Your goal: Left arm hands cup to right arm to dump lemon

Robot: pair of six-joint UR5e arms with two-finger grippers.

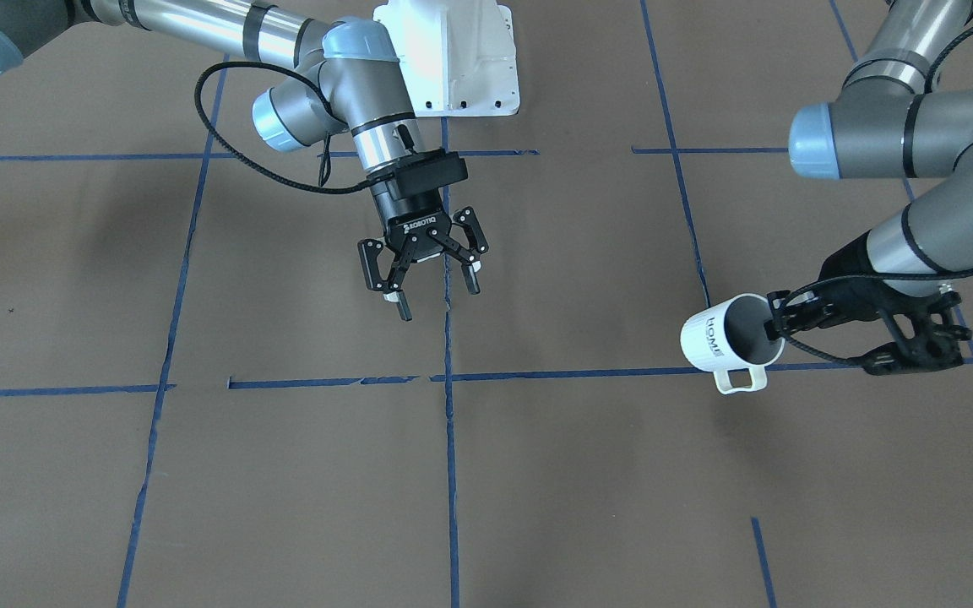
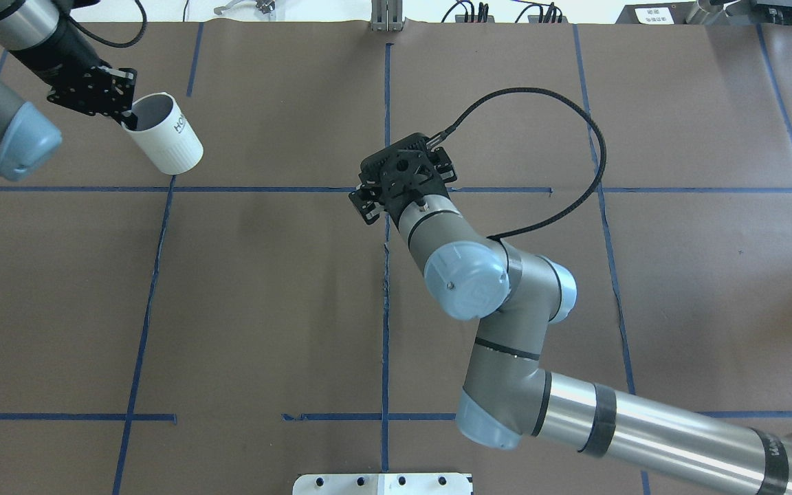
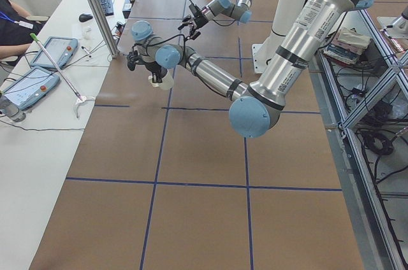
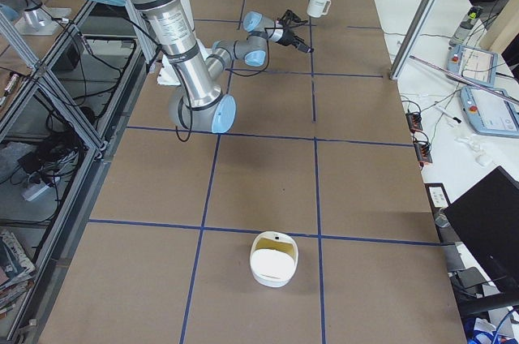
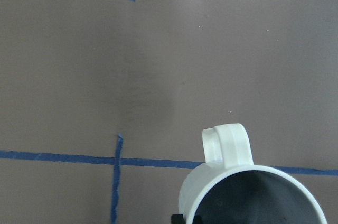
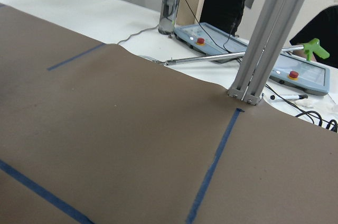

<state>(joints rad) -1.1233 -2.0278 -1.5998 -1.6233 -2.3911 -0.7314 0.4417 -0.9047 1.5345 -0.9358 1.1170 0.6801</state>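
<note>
The white cup [image 1: 716, 339] with "HOME" lettering hangs tilted above the table, handle towards the operators' side. My left gripper [image 1: 775, 326] is shut on its rim, one finger inside. The cup also shows in the overhead view [image 2: 166, 137], in the exterior right view [image 4: 319, 5] and in the left wrist view [image 5: 248, 192], where the visible part of its grey inside shows no lemon. The lemon is hidden or out of view. My right gripper [image 1: 438, 297] is open and empty, above the table's middle, well apart from the cup.
A white bowl [image 4: 274, 259] sits on the table far towards my right end. The white robot base [image 1: 453, 59] is on my side of the table. An aluminium post [image 6: 269, 39] and the operators' tablets [image 3: 38, 66] stand beyond the table's far edge.
</note>
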